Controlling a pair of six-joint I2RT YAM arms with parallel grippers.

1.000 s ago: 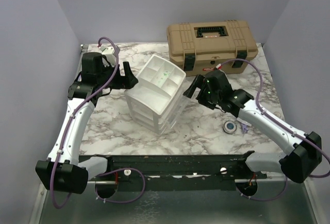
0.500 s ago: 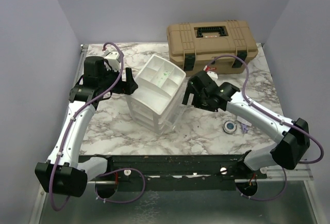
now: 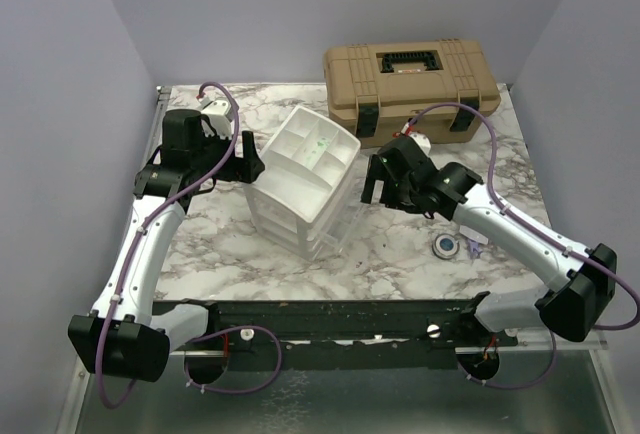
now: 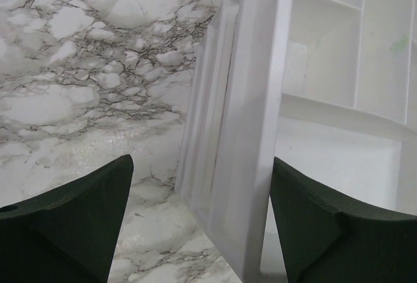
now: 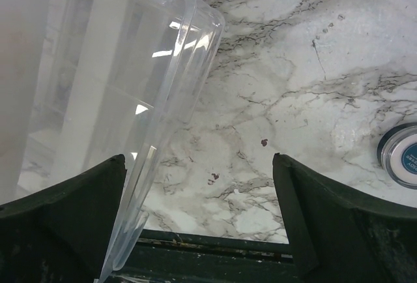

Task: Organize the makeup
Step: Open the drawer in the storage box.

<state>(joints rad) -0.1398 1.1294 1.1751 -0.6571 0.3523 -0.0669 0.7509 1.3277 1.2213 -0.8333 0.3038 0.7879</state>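
The marble bench [image 3: 200,244] carries a tan toolbox [image 3: 410,79] at its far edge and a white drawer unit [image 3: 305,179] in the middle. My left pincer [image 4: 202,192] stands wide apart, with the top rim of the unit between its fingers. My right pincer [image 5: 199,192] is also wide apart, gripping nothing, just beside a clear drawer on the unit's right side. A round blue-centred compact [image 3: 446,245] lies towards the front right corner.

Blue-centred compact [image 5: 399,156] cut by right wrist frame edge, small item [image 3: 473,247] beside it unidentifiable
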